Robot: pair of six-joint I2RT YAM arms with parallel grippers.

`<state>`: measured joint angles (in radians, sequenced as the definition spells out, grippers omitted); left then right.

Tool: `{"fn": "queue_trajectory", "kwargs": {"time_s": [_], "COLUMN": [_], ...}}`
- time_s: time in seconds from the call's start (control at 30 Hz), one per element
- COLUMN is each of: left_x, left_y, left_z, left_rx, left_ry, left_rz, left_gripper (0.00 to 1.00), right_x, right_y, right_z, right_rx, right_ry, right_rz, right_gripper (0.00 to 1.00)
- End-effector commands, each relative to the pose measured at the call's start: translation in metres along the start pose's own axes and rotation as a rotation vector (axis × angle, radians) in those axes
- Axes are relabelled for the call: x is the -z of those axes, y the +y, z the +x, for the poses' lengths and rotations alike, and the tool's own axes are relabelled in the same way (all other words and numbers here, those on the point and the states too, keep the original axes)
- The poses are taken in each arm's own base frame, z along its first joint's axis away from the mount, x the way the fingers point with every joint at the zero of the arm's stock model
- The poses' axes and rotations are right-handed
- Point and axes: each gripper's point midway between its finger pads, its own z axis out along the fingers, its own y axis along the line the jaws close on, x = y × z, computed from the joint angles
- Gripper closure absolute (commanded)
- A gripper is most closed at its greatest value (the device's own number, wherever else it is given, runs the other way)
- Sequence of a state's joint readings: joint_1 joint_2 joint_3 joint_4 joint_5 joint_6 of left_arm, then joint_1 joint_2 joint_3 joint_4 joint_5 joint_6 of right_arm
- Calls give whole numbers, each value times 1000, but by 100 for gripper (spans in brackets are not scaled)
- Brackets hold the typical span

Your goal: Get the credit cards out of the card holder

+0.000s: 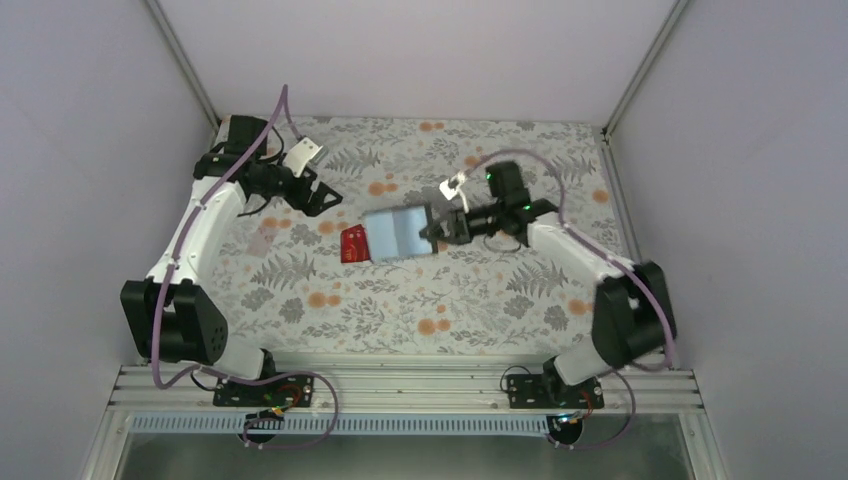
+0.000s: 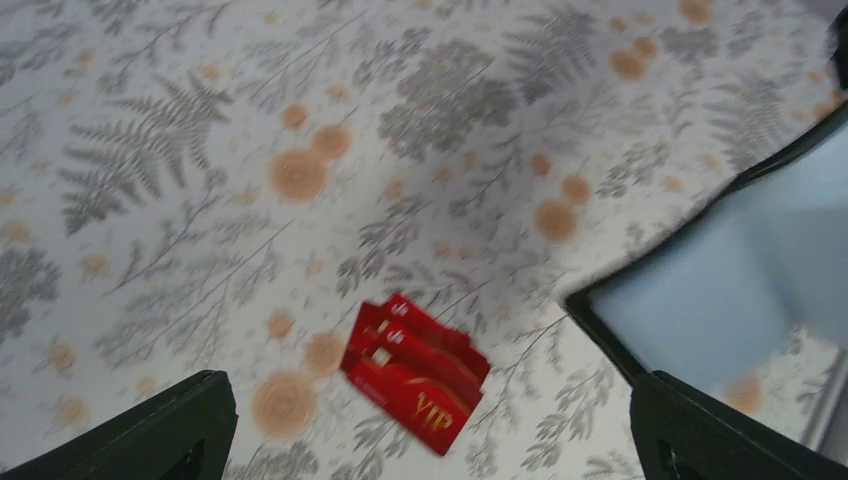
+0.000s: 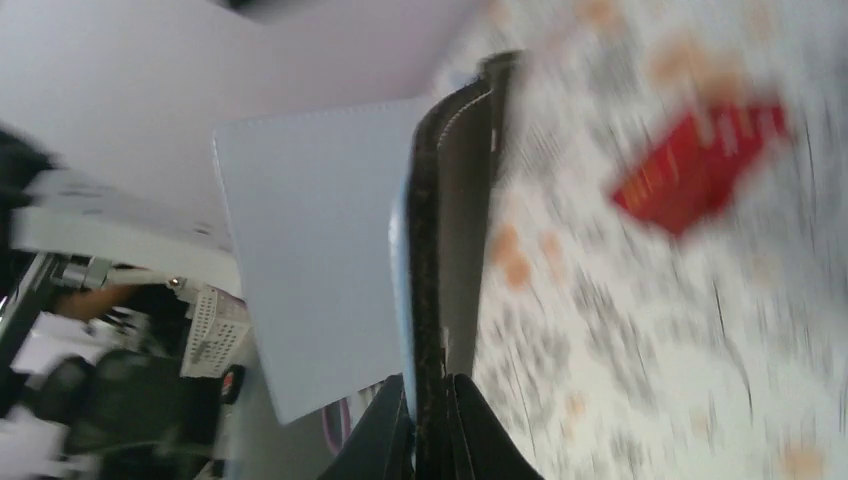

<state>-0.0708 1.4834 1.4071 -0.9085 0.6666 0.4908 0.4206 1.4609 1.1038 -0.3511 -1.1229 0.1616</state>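
A: Where are the cards [image 2: 415, 372]?

B: Out of the holder [image 1: 400, 232] — a small red fan of them, overlapping, against the floral cloth [image 1: 330, 300]. From above they sit just beside the holder's left edge. The left wrist view shows a strip of cloth between the two.

A: Lying flat?

B: They look so, but I cannot tell for sure. The top one carries "VIP" in gold.

A: And the holder?

B: Spread open near the middle of the cloth, pale blue inside facing up. The right claw [image 1: 440, 228] grips it by its right edge — fingers pinched tight on the black rim, seen edge-on from that wrist.

A: Does it rest on the cloth?

B: It seems raised a little, though I cannot be certain.

A: The left claw?

B: The left claw [image 1: 325, 197] hangs wide open with nothing between its fingers [image 2: 150, 430]. It sits left of the cards and farther back, apart from them. Its camera looks down on them between the two black tips.
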Motion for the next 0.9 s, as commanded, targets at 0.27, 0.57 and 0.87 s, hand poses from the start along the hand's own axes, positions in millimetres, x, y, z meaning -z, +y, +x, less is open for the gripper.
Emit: {"fn": "queue_trajectory", "kwargs": {"time_s": [0.27,0.57,0.87], "left_x": [16,16,12], "left_y": [16,17,18], "left_z": [18,22,26], "left_rx": [13,3,9], "left_ry": [15,26,38], "left_rz": [-165,-179,-164], "left_gripper": [0,0,0], "right_x": [-16,74,123], "right_y": [-112,-137,-128], "right_z": [125,71,48], "right_rx": [-536,-482,-387], "right_ry": [134,-93,-169], "right_rz": [210,634,792], "right_gripper": [71,41,30]}}
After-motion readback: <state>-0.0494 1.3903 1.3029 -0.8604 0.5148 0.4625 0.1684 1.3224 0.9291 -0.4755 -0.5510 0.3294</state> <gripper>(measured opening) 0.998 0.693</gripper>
